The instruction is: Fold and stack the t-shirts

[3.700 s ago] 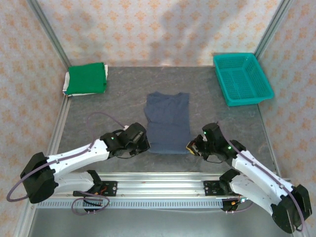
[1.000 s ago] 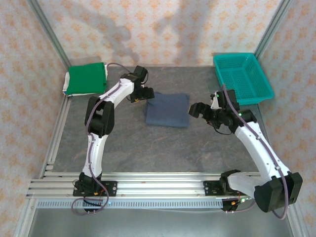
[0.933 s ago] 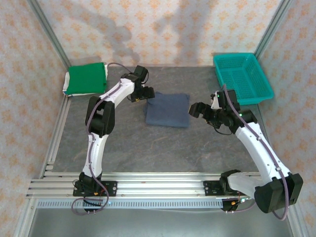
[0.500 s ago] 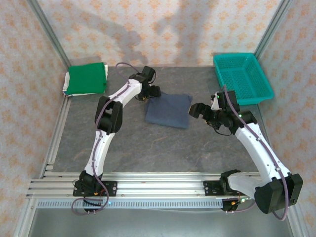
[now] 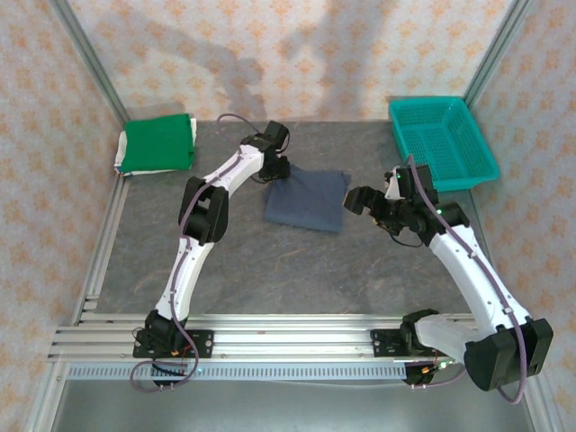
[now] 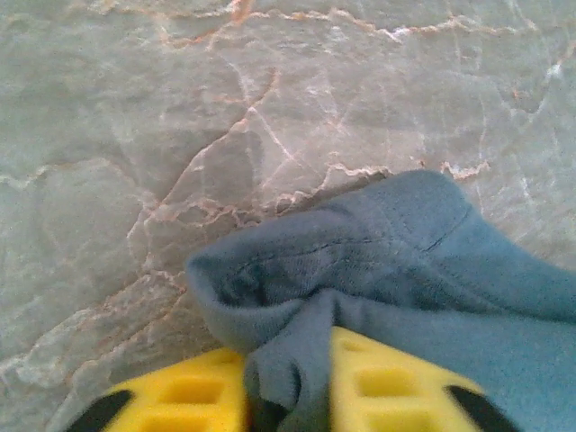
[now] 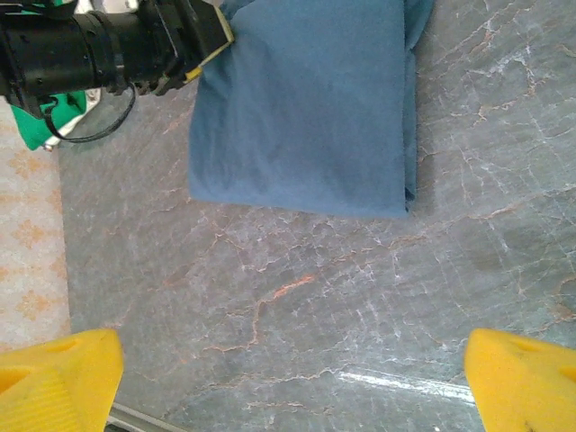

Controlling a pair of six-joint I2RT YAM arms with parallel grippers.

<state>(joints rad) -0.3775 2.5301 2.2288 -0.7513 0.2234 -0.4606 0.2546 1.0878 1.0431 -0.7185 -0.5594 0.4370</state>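
The slate-blue t-shirt lies folded into a rectangle at the middle of the table. My left gripper is at its far left corner, shut on a bunched fold of the blue cloth between the yellow fingers. My right gripper hovers open just right of the shirt, apart from it. From the right wrist, the blue t-shirt lies ahead of the wide-apart yellow fingertips. A folded green t-shirt rests on a white t-shirt at the far left corner.
A teal mesh basket stands at the far right corner. Metal frame posts and patterned walls enclose the grey marbled table. A rail runs along the near edge by the arm bases.
My left gripper has moved forward from the shirt's near left corner and shut on its far left corner. The blue shirt was folded over into a smaller rectangle. The right arm has risen and moved forward, opening its gripper.
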